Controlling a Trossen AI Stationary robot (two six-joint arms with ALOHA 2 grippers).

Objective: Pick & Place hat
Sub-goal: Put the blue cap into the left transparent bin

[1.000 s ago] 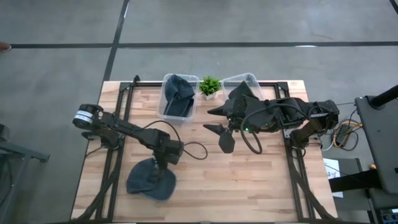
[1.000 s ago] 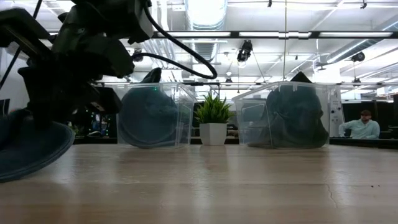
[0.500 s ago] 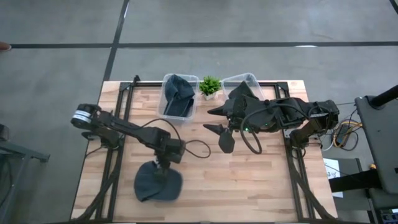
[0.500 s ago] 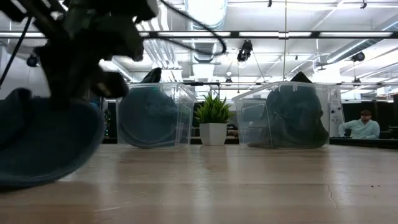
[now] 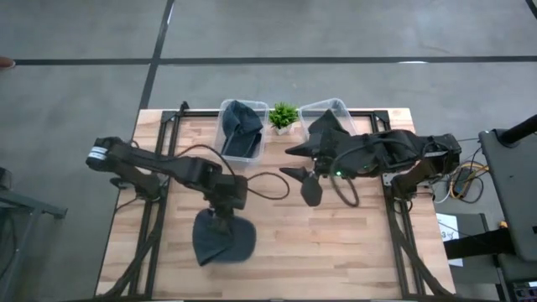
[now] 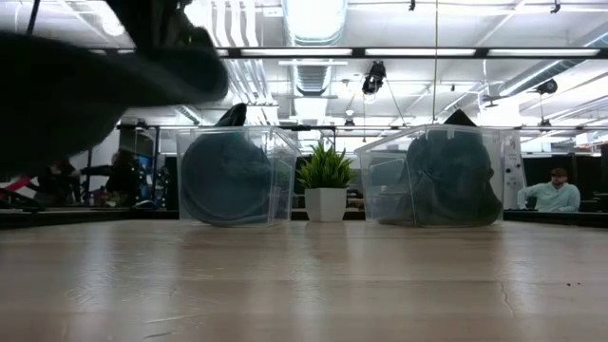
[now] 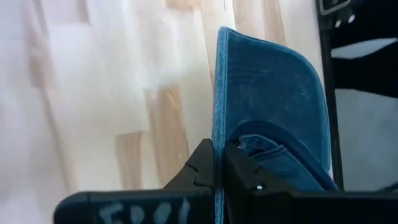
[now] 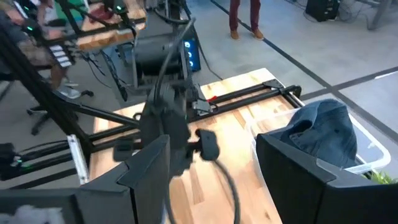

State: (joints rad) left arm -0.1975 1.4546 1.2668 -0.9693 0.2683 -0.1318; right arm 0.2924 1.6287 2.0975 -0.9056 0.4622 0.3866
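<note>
A dark blue hat (image 5: 223, 242) hangs from my left gripper (image 5: 225, 208) over the table's near left-middle part. In the low view the hat (image 6: 85, 95) is a dark blur high at the left, clear of the tabletop. In the left wrist view the hat (image 7: 267, 93) shows edge-on between the shut fingers. My right gripper (image 5: 304, 172) is open and empty above the table's middle, in front of the right bin. My left gripper pinches the hat's thin edge (image 7: 215, 146) between its two fingers, where the stitched brim meets the crown. The fingers come from above, pointing down. The hat hangs below them, lifted clear of the table.
Two clear plastic bins stand at the far edge, the left bin (image 5: 241, 130) and the right bin (image 5: 329, 111), each with a dark hat inside. A small potted plant (image 5: 283, 117) stands between them. Bare wood lies in the table's near right part (image 5: 336, 243).
My left gripper has gone up and a little toward the table's far edge with the hat. The hat, which rested on the table a second ago, has been lifted clear and now hangs below the fingers.
</note>
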